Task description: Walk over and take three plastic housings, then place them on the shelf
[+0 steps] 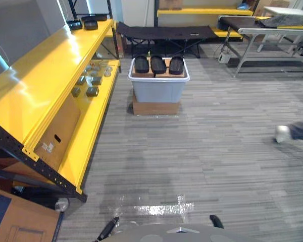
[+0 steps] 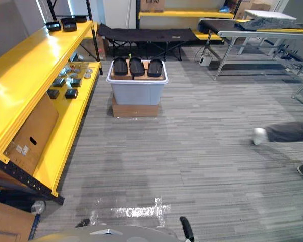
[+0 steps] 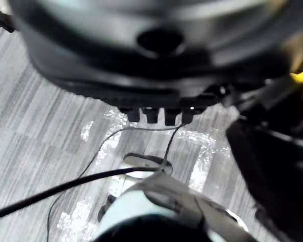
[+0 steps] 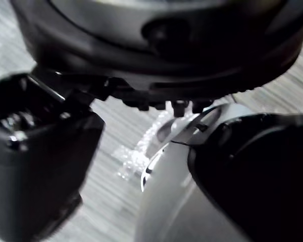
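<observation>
Three black oval plastic housings [image 1: 158, 64] lie side by side in a row on brown cardboard on top of a pale grey plastic bin [image 1: 158, 89]. The bin stands on a flat brown cardboard box [image 1: 155, 108] on the grey striped carpet floor [image 1: 207, 151], straight ahead and well away from both hands.

A long yellow metal shelf [image 1: 45, 75] runs along the left, its front edge angling toward the bin. The far end of its lower board is near the bin's left side, with a narrow gap. The top board is bare near the camera; three more black housings [image 1: 90, 21] sit at its far end. On the lower board are small grey and clear parts [image 1: 93, 79], with a flat cardboard carton [image 1: 58, 132] leaning nearer.

Open carpet lies between the camera and the bin, with a silvery tape cross [image 1: 156, 206] close in. A black folding cot [image 1: 164, 33] is behind the bin and a long grey surface on metal legs [image 1: 272, 33] is far right. A person's white shoe [image 1: 282, 133] is at the right edge.

The left hand [image 3: 156, 60] hangs low over the taped floor; it is spread. The right hand [image 4: 156, 45] is spread too.
</observation>
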Motion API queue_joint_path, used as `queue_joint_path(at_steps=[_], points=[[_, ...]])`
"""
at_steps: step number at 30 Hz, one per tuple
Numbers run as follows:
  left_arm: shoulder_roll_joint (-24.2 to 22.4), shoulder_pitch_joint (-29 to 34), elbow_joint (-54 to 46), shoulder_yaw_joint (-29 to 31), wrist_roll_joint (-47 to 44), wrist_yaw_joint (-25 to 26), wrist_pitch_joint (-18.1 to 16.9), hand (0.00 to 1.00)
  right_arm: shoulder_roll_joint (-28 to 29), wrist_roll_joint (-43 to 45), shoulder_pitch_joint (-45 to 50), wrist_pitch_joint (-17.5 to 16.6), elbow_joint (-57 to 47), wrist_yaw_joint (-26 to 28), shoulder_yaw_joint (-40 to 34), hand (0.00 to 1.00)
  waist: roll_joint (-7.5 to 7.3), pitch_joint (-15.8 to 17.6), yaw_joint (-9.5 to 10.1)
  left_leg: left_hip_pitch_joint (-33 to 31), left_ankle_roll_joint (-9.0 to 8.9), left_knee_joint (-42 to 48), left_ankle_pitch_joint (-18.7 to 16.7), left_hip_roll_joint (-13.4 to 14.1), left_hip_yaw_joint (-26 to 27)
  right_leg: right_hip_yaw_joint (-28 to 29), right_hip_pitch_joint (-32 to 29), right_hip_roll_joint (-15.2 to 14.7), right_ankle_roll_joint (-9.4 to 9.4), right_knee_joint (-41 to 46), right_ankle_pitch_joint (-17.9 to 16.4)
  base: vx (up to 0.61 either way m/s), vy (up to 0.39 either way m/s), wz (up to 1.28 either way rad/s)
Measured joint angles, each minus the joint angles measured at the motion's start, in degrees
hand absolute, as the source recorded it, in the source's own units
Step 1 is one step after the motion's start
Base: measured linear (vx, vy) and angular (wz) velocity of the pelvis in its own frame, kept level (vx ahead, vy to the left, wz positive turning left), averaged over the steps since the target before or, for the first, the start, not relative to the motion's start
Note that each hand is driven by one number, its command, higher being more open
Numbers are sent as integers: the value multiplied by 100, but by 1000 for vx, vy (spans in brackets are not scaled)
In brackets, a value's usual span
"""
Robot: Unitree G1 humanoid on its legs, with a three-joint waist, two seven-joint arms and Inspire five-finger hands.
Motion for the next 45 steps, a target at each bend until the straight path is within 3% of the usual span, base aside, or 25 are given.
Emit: queue_joint_path(at_steps=[6,13,16,19,23,25,30,35,41,43,45], points=[[6,-226,-1,149,-49,-46,-178,100,35,-127,-72,-174,167,-27,-257,100,-9,56,13,491,-29,-721,329,-96,2,-48,255,9,29,-244,63,51,23,2],[102,-417,0,-114,-336,-212,-308,100,219,-355,-249,-886,179,7,-222,100,-155,196,-5,582,-23,-869,389,-114,19,-32,280,17,55,-300,69,-1,4,-3],[110,-414,-37,-287,-674,-94,-713,100,244,-863,-351,-1458,-74,109,213,100,-168,234,-3,574,-17,-873,396,-137,2,-54,278,-4,69,-298,61,-24,0,4],[10,-405,-588,-557,-942,52,-1044,100,262,-1011,-390,-1992,-991,139,958,100,-149,248,-2,464,20,-884,442,-155,-39,-125,191,-28,89,-299,77,-50,2,10],[-169,-418,-1289,-751,-995,41,-1218,100,406,-1000,-579,-2464,-1641,75,1261,100,-163,252,-9,386,22,-885,473,-156,-55,-145,110,-30,102,-300,95,-17,-5,3],[-341,-478,-1571,-876,-1222,-8,-1299,100,443,-1002,-766,-2926,-1710,59,1315,100,-172,248,-15,392,20,-876,472,-156,-46,-146,119,-30,102,-307,95,0,0,0],[-324,-459,-1686,-957,-1349,14,-1301,100,409,-983,-790,-3078,-1708,77,1306,100,-176,248,-113,405,-37,-871,437,-155,-21,-146,127,-33,104,-310,96,0,0,0],[-340,-234,-1686,-912,-1333,85,-1267,100,414,-485,-665,-2721,-1532,120,1123,100,-176,248,-144,592,-191,-869,339,-147,126,14,250,-34,109,-293,96,-10,-2,-13],[-324,-30,-1640,-706,-940,13,-1316,100,419,-569,-481,-2757,-1455,74,900,100,-174,251,-151,663,-170,-871,323,-162,239,135,184,-70,147,-117,68,-54,8,-13],[-278,-16,-1623,-722,-701,-102,-1414,100,412,-579,-397,-2831,-1462,24,852,100,-195,341,-156,635,100,-759,129,-211,265,138,-292,-285,246,1020,-411,-77,27,0],[-264,-22,-1572,-736,-680,-76,-1490,100,401,-571,-400,-2839,-1479,-83,864,100,-167,467,-163,637,214,-655,58,-198,335,120,-960,-491,297,2394,-470,-74,62,-6]])
